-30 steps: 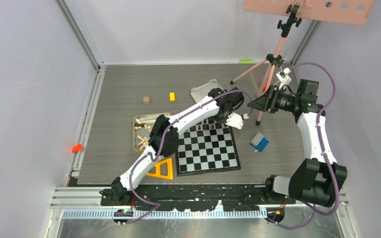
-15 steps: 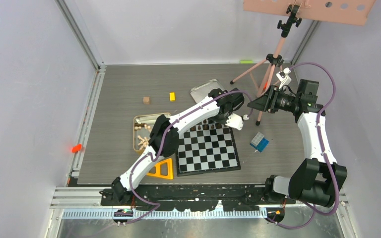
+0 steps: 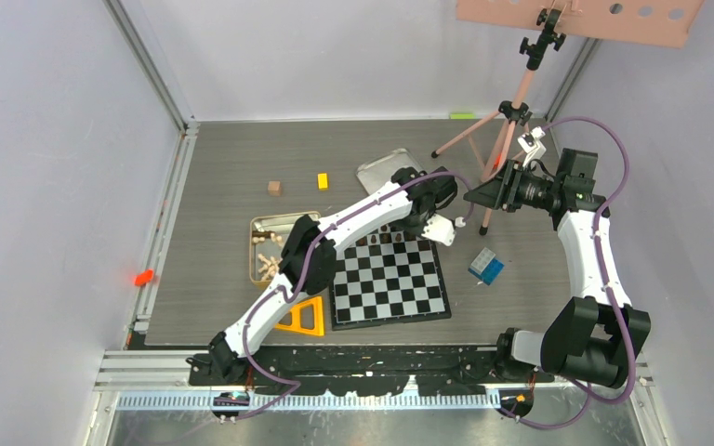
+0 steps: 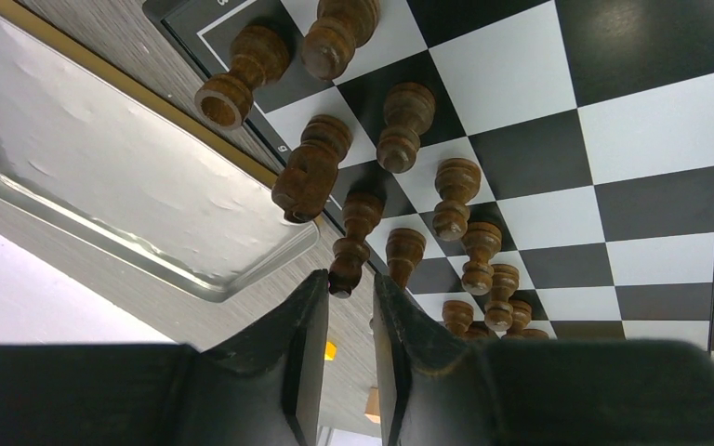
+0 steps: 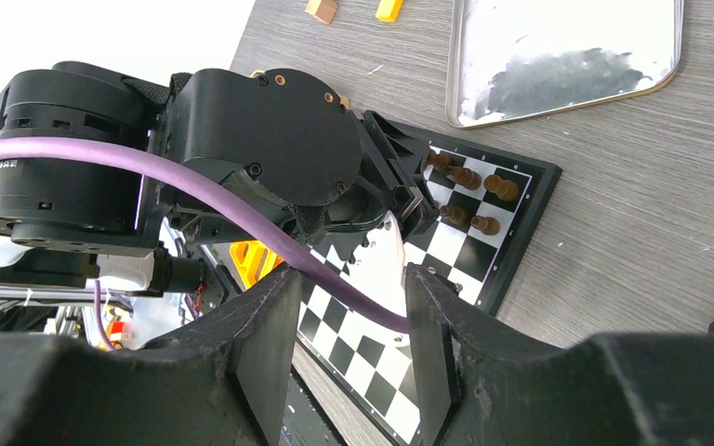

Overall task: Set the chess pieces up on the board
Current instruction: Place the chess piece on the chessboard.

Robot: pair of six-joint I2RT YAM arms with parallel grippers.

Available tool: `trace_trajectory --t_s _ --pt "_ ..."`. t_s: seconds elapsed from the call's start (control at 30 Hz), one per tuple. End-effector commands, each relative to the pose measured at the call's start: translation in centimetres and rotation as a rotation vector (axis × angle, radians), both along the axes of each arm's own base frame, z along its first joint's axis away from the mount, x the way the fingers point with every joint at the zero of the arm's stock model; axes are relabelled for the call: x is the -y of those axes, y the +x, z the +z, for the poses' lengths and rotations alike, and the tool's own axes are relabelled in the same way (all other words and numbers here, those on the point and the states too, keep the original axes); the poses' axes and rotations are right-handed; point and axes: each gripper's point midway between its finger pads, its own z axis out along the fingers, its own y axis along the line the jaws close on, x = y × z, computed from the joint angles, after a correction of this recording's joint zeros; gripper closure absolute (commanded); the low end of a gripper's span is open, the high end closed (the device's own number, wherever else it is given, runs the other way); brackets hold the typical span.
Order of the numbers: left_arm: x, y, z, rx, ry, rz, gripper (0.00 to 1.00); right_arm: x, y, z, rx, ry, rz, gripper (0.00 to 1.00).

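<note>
top view: the left gripper (image 3: 403, 227) is seen at the board's (image 3: 400, 288) far edge, in the center of the frame. left wrist view: the fingers have just been parted a little and nothing is held. a dark piece (image 4: 357, 232) stands just off the tips, so it is judged as released on its square. right wrist view: the right gripper (image 5: 353, 279) is open and empty.

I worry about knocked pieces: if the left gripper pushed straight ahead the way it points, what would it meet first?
The left gripper would most likely hit the dark chess piece standing right at its fingertips, in the edge row of the board. Depth is hard to judge.
</note>
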Motion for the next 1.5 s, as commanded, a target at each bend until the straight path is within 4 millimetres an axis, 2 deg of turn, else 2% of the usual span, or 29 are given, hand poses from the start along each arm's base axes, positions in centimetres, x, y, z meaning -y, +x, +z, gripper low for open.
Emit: trace_trajectory --t_s 0.0,0.23,0.5,0.97,1.27,1.47 --pt "0.3 -1.2 -0.3 -0.02 0.033 -0.054 0.73 0.3 0.2 0.9 0.059 -0.014 -0.004 0.49" --pt "0.3 -1.1 -0.4 -0.014 0.033 -0.054 0.73 0.2 0.2 1.0 0.058 -0.011 -0.003 0.49" --pt "0.8 -0.9 -0.3 -0.003 0.004 -0.042 0.82 0.3 0.2 0.9 0.056 -0.006 -0.004 0.49" --pt "2.1 -0.3 0.2 0.021 -0.061 -0.023 0.85 0.3 0.2 0.9 0.056 -0.004 -0.005 0.5" --pt "2.1 -0.8 0.3 0.003 -0.07 -0.018 0.84 0.3 0.2 0.9 0.055 -0.001 -0.006 0.5" --pt "1.6 -0.8 0.6 0.005 -0.057 -0.012 0.74 0.4 0.2 1.0 0.057 0.001 -0.007 0.5"
